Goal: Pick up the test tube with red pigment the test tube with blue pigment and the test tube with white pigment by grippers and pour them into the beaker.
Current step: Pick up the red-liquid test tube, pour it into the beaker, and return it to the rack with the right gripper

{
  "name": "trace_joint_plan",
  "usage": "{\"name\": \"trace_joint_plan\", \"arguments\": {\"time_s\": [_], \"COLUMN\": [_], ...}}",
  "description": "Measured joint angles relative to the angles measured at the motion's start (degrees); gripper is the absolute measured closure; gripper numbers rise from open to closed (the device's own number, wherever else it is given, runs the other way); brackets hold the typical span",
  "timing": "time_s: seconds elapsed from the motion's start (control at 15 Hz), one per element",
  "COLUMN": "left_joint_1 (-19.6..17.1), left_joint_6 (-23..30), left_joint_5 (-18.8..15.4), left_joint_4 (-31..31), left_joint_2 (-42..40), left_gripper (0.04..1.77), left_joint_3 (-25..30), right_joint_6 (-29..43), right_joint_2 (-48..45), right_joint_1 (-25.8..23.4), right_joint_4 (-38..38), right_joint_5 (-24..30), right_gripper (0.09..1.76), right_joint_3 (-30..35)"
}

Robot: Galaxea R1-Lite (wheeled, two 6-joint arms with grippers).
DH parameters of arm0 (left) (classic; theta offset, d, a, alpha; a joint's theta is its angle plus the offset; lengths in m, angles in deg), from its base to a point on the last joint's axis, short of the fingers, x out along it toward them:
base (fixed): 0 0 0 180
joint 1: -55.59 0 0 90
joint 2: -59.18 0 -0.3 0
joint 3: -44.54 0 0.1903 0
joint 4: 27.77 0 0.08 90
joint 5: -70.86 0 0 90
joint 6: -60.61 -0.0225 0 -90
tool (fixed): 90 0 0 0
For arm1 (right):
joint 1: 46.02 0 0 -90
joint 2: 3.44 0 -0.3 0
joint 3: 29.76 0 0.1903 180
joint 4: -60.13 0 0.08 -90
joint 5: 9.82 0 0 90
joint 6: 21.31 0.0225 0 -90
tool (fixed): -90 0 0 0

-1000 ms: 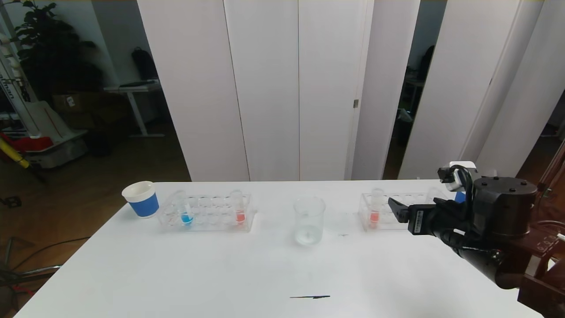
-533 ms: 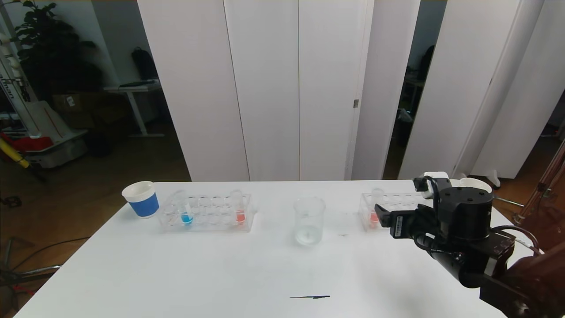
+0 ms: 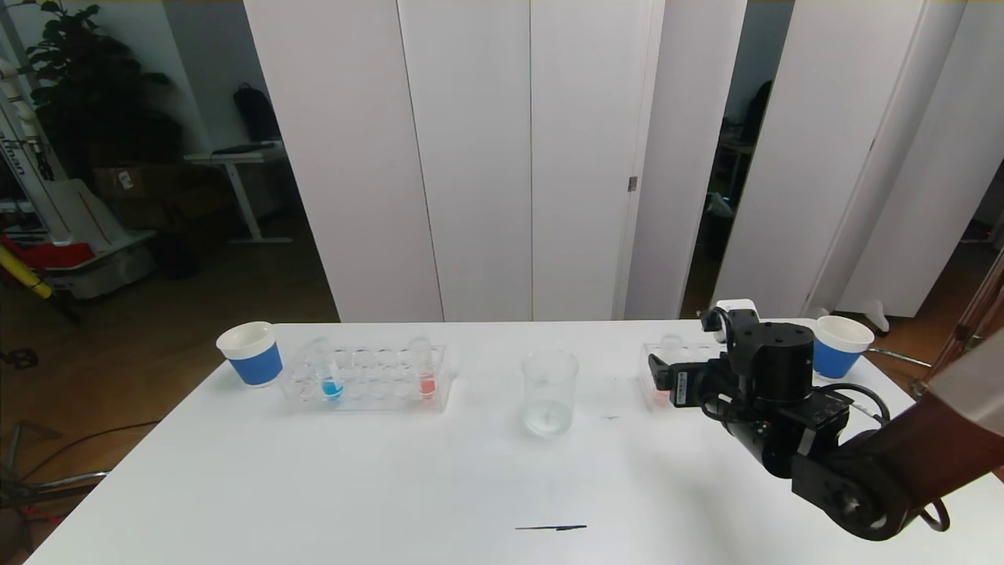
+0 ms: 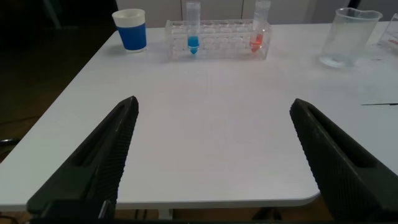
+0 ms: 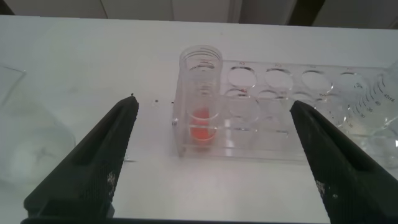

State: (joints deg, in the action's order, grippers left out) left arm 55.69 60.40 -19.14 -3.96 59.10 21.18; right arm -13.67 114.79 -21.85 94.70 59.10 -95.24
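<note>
Here, right tool (image 3: 657,369) open, facing red tube (image 5: 200,93)

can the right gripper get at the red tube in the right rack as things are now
Probably yes. The right gripper is open and faces the red tube, which stands upright in the end hole of the right rack. Nothing lies between the fingers and the tube, and the neighbouring holes are empty.
</note>
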Motion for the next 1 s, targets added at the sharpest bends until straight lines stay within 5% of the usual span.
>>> {"name": "trace_joint_plan", "arguments": {"time_s": [1.0], "left_joint_1": [0.0], "left_joint_6": [0.0], "left_joint_5": [0.0], "left_joint_4": [0.0], "left_joint_2": [0.0], "left_gripper": [0.07], "left_joint_3": [0.0], "right_joint_6": [-7.1], "right_joint_2": [9.1], "right_joint_1": [-0.6], "right_joint_4": [0.1], "right_joint_5": [0.3], "right_gripper": [0.10], "right_joint_3": [-9.6]}}
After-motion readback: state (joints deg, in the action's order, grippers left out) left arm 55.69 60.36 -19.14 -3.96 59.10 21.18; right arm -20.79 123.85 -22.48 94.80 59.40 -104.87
